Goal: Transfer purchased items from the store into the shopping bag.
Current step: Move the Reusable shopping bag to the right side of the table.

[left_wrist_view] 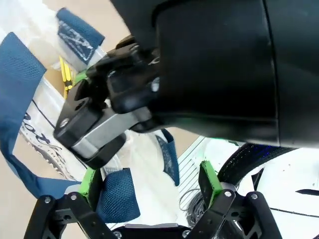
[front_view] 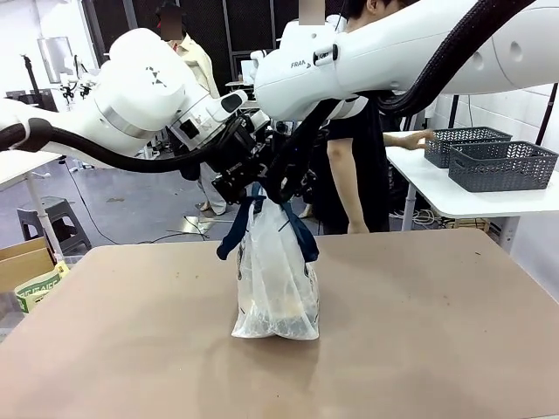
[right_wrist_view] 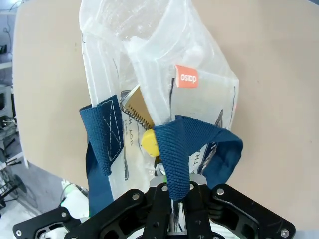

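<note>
Shopping bag [front_view: 275, 284] upright on table [front_view: 437, 332]

Tan table [front_view: 419, 340] w/ shopping bag [front_view: 275, 284] standing at ctr; grey baskets [front_view: 504, 166] on white side table [front_view: 437, 194].

My left arm [front_view: 131, 96] comes in from the left edge of the worktop [front_view: 437, 332] and my right arm [front_view: 393, 52] crosses over from the right edge, high up. Both wrists bend down and meet above the worktop's middle. My left pincer [left_wrist_view: 150, 185] stands spread wide, its green pads [left_wrist_view: 209, 179] well apart, and it faces the body of the right one just in front of it. My right pincer [right_wrist_view: 175, 194] points downward, its fingers pressed tight together on the shopping bag strap [right_wrist_view: 174, 149].
</note>
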